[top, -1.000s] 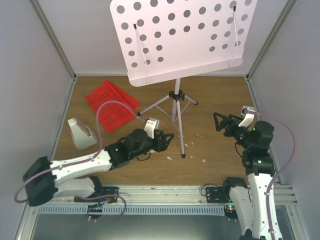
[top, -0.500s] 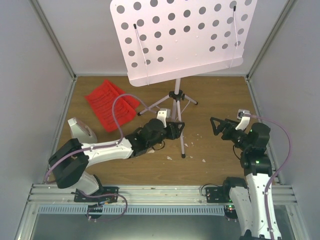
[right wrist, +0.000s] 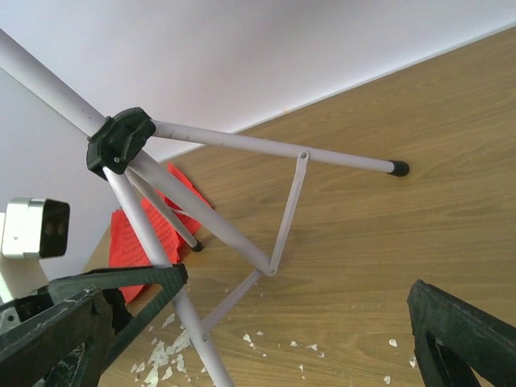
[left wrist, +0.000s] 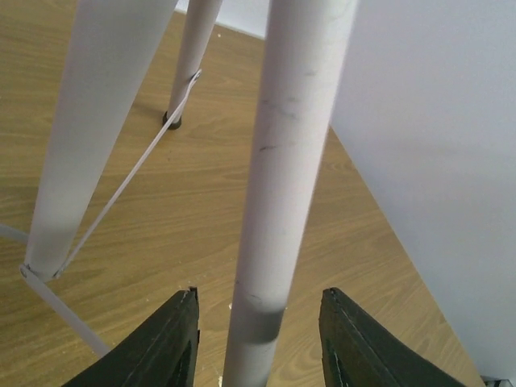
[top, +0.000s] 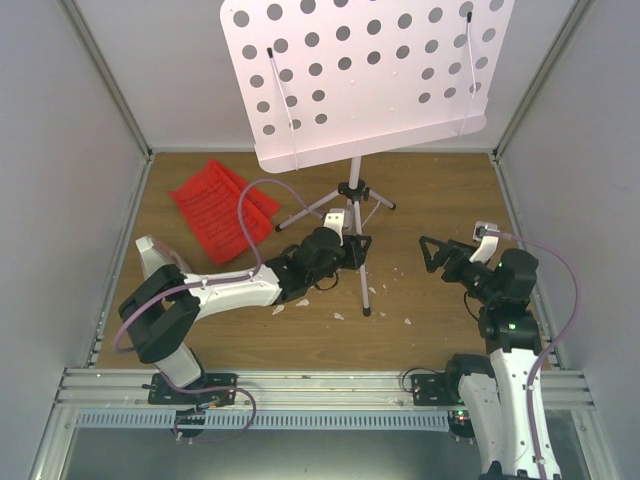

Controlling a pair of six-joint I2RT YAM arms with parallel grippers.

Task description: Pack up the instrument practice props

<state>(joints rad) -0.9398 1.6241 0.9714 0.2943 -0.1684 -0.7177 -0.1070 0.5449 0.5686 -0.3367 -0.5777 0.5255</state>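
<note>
Left arm [top: 230, 290] has edged forward in the last second to the near tripod leg [left wrist: 282, 161] of the music stand, and the left jaws narrowed as they arrived. They now sit either side of that leg with a sliver of gap on both sides, so apart, not clamped yet. Right jaws hang wide apart just right of the tripod, holding nothing. My read: the stand gets grabbed first, and nothing's packed so far. It's upright mid-desk [top: 440, 190], with smooth matte silver tube legs, black rubber feet, a black plastic hub and thin flat braces. The plate [top: 365, 75] up top is a pale, rigid sheet full of round holes. Red ribbed sheets [top: 215, 205] lie fanned at the back left, and the little white pyramid metronome sits by the left wall. White crumbs [top: 407, 321] litter the wood-grain top.
</note>
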